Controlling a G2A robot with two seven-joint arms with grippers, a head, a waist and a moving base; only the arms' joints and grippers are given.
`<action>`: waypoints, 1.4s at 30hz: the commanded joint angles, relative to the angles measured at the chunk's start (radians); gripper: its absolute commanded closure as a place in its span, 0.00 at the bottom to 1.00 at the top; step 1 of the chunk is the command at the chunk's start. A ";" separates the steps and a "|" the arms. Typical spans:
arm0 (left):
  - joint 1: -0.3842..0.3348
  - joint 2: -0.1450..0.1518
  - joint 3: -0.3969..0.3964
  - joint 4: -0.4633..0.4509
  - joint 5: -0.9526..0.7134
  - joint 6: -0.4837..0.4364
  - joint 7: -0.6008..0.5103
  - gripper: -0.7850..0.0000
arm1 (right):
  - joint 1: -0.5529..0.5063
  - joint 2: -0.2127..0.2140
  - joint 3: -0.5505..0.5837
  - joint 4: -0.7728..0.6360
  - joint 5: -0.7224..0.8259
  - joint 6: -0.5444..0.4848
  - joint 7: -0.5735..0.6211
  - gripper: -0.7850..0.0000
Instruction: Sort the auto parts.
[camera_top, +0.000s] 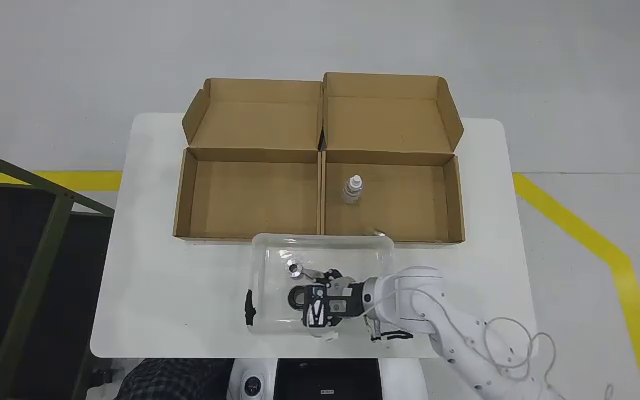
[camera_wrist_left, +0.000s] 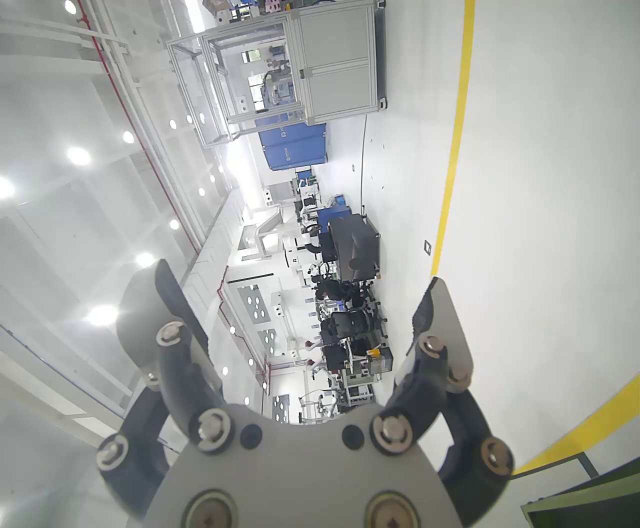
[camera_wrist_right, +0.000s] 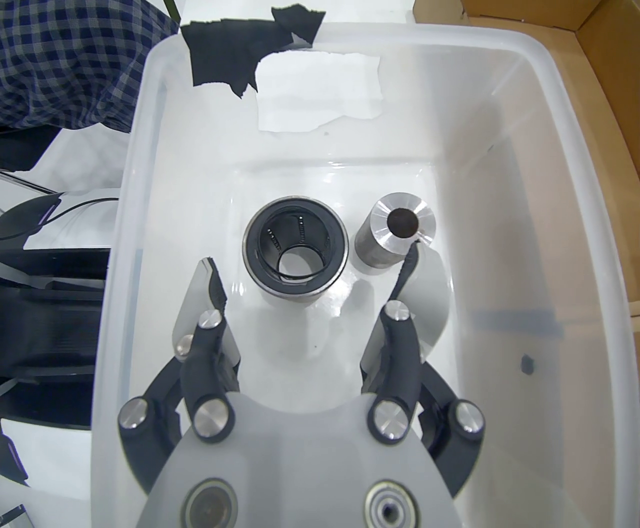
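Auto parts left in the clear bin (camera_wrist_right: 555, 165): a black-lined bearing (camera_wrist_right: 295, 247) and a silver cylinder (camera_wrist_right: 395, 232), both upright, just beside each other. My right gripper (camera_wrist_right: 312, 269) hangs over them, spread around the bearing, one fingertip (camera_wrist_right: 401, 280) at the cylinder's rim. I judge closing here could tip that cylinder or wedge it against the bearing. My left gripper (camera_wrist_left: 297, 289), also spread, holds nothing. White table (camera_top: 150, 260), cardboard boxes (camera_top: 250, 195) behind the bin, a small white part (camera_top: 353, 187) in one; bright factory hall, yellow floor line (camera_wrist_left: 452, 150)
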 joint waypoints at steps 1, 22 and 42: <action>0.000 0.000 0.000 0.000 0.000 0.000 0.000 0.00 | 0.003 -0.001 -0.006 0.002 -0.001 -0.001 0.001 0.25; 0.000 0.000 0.000 0.000 0.000 0.000 0.000 0.00 | 0.064 -0.020 -0.074 0.062 0.003 0.011 -0.009 0.40; 0.000 0.000 0.000 0.000 0.000 0.000 0.000 0.00 | 0.093 -0.028 -0.086 0.105 0.056 -0.023 -0.066 1.00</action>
